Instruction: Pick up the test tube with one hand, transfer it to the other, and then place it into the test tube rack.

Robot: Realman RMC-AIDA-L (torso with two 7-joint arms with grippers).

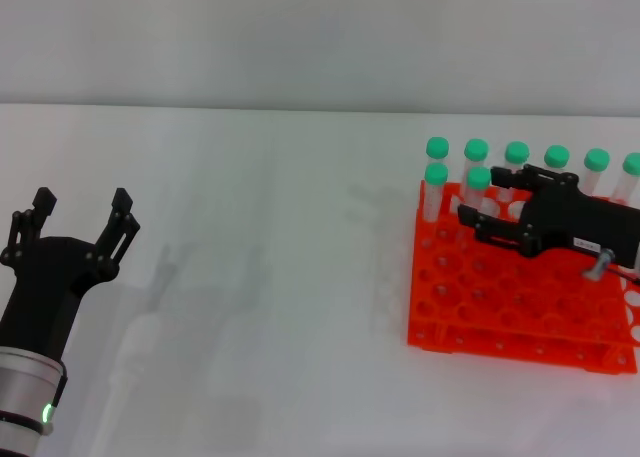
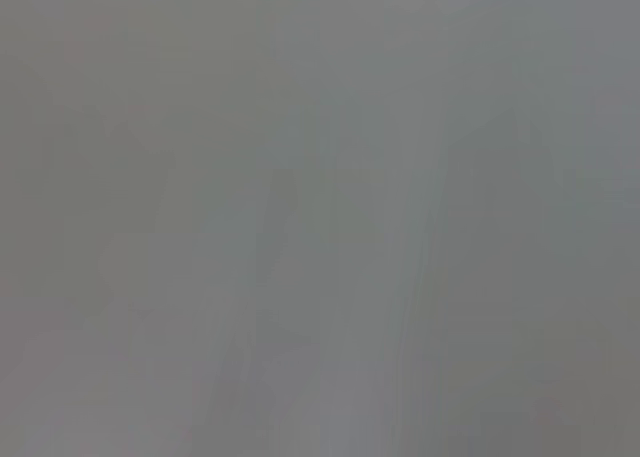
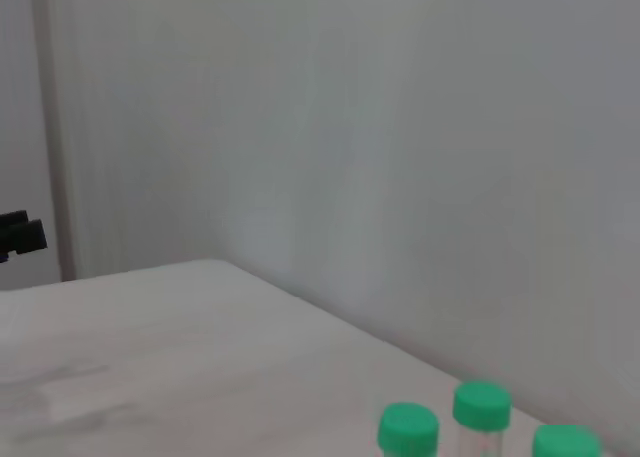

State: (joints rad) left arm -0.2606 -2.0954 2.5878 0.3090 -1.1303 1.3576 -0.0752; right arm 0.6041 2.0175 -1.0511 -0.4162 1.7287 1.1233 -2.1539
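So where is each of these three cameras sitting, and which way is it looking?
Head view: on the robot's head, looking forward and down at the white table; shows the left gripper, jaws open, near-left, and the right gripper over the orange rack.
Left wrist view: on the left arm's wrist; shows only a blank grey surface, no part of the robot.
Right wrist view: on the right arm's wrist, looking across the table to the wall; none of its own jaws show.
Shared: head and right wrist views both show green-capped tubes.

Head view overhead — wrist views close
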